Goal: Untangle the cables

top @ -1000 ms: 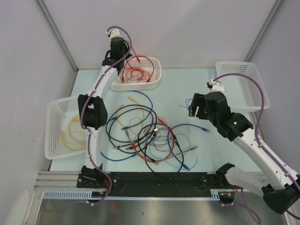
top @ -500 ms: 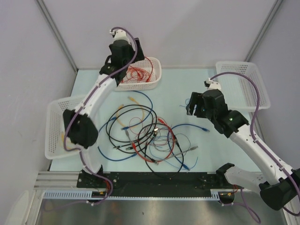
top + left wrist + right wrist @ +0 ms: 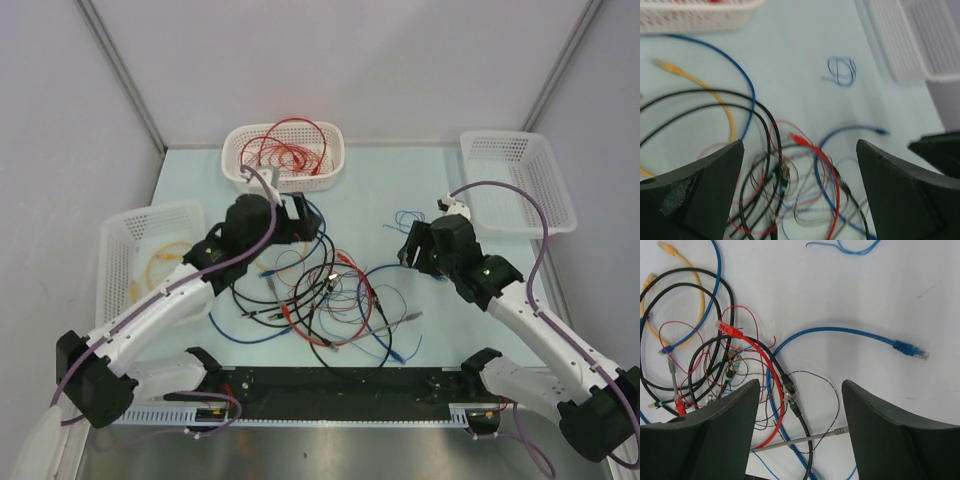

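The cables (image 3: 320, 295) lie in a loose tangle of black, red, blue, grey and yellow wires at the table's middle. My left gripper (image 3: 305, 222) hangs open above the tangle's back left edge with nothing between its fingers. In its wrist view, the left gripper (image 3: 800, 150) frames a red cable (image 3: 827, 162) and black loops (image 3: 755, 107). My right gripper (image 3: 412, 248) is open to the tangle's right. The right wrist view shows the right gripper (image 3: 801, 385) over joined black plugs (image 3: 790, 390) and a grey cable (image 3: 805, 438), gripping nothing.
A white basket (image 3: 232, 170) at the back holds red cables (image 3: 285, 152). A left basket (image 3: 112, 290) holds a yellow cable (image 3: 160, 275). A right basket (image 3: 520, 180) stands at the back right. A thin blue wire (image 3: 405, 215) lies apart, and a blue plug cable (image 3: 860, 332) sticks out of the tangle to the right.
My left arm swung from the back basket down to the tangle, and its jaws opened; the red cables stayed in the basket. The right gripper shifted slightly toward the tangle.
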{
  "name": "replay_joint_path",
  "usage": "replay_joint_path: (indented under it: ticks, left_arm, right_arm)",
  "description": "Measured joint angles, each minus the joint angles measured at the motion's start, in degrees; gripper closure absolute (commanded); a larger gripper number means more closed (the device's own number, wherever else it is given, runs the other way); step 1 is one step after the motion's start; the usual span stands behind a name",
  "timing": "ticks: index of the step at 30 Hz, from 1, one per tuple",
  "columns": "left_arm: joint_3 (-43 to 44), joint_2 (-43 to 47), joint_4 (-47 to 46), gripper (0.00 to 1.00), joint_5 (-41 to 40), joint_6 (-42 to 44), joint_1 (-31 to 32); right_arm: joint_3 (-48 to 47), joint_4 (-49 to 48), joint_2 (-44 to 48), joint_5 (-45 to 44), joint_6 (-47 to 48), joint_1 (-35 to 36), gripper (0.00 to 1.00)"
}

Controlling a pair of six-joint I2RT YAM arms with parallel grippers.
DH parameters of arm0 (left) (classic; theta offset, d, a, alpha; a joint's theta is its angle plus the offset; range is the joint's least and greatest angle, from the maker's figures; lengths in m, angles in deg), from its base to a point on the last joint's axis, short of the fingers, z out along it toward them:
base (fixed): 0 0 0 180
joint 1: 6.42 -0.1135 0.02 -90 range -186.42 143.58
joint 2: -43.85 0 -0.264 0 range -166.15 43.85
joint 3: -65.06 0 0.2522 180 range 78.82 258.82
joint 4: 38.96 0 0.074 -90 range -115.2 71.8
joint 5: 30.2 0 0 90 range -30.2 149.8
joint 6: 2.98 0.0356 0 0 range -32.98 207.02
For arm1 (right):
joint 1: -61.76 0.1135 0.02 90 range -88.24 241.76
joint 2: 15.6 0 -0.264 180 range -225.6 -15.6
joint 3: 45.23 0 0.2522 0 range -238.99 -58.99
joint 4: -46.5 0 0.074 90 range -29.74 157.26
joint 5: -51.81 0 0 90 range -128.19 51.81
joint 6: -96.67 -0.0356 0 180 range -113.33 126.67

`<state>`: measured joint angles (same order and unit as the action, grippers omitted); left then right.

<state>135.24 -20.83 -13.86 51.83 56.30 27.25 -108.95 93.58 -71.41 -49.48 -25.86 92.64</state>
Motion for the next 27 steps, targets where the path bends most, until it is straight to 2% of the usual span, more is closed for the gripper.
replay_joint_path:
  ticks: [3,4,9,14,19,27]
  left_arm:
    - [-0.4,1.5,5.4,0.00,-3.0,-1.0,7.9]
    - [-4.4,6.1,6.3,0.00,-4.1,-3.3,9.0]
    - [-9.9,12.3,8.4,0.00,-3.9,-5.2,8.7]
    - [-12.7,14.9,11.1,0.00,-3.4,-6.7,8.7]
    - [-16.4,20.6,12.9,0.00,-2.4,-8.5,8.7]
    - [-18.4,23.0,14.1,0.00,-1.3,-9.5,8.7]
  right_arm:
    - [3.8,-3.1,0.0,2.3,-0.7,0.0,0.37]
    - [5.9,-4.8,-0.7,4.2,-1.1,0.0,0.38]
    - [6.5,-10.8,-5.3,7.4,-0.5,0.8,0.38]
    - [5.6,-20.2,-14.8,9.1,1.7,3.8,0.30]
    - [0.5,-24.8,-26.6,9.1,4.0,5.6,0.27]
    - [-3.0,-29.8,-36.0,8.0,6.5,9.1,0.27]
